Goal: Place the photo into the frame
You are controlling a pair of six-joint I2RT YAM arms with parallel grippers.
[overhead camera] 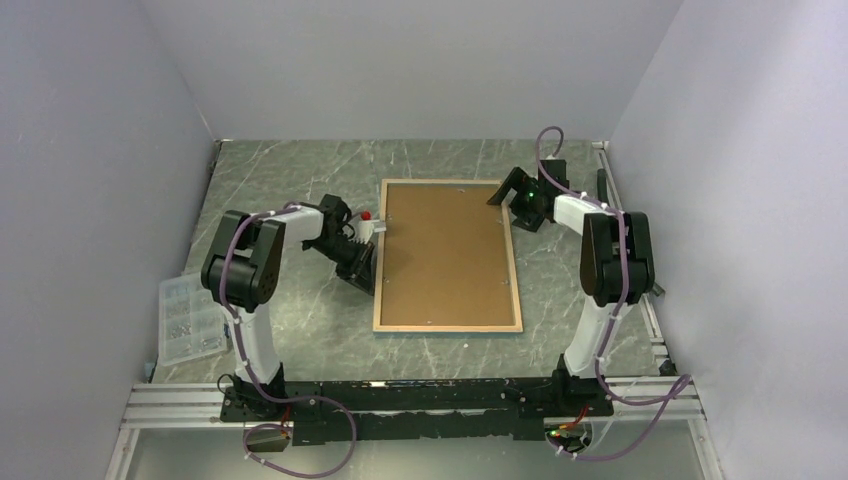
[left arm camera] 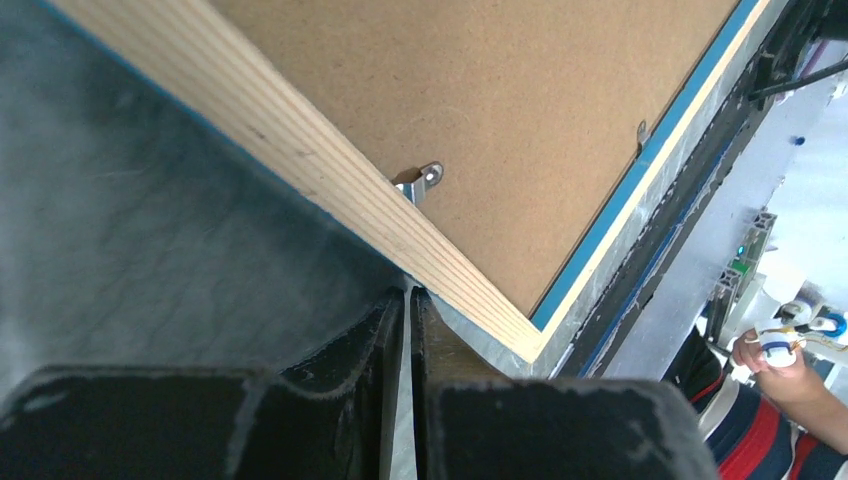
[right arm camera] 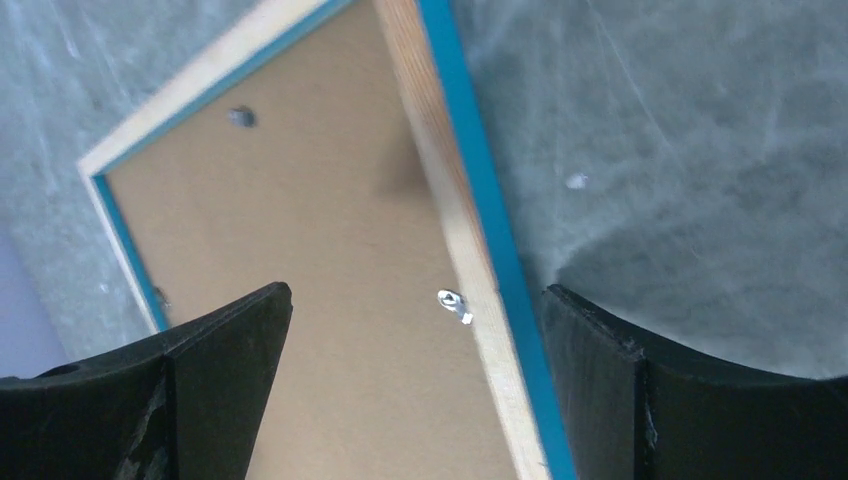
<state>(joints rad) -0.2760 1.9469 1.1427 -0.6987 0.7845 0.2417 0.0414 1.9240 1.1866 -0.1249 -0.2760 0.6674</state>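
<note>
One rectangular wood-rimmed frame (overhead camera: 448, 327) holds smooth brown hardboard (overhead camera: 447, 255).

Frame (left arm camera: 300, 150) is showing pale, grained bare wood ahead of the left fingers (left arm camera: 350, 350), which are looking matt, rough black; backing panel (left arm camera: 500, 100) is appearing matt brown hardboard; clip (left arm camera: 421, 180) is gleaming metal.

- You won't see the frame (overhead camera: 448, 328) front: it's lying face down, and the brown backing panel (overhead camera: 445, 255) covers everything inside.
- Both wrist views crop the frame at their edges.
- Clear box (overhead camera: 188, 318) on the counter (overhead camera: 320, 345): contents way too small to tell.
</note>
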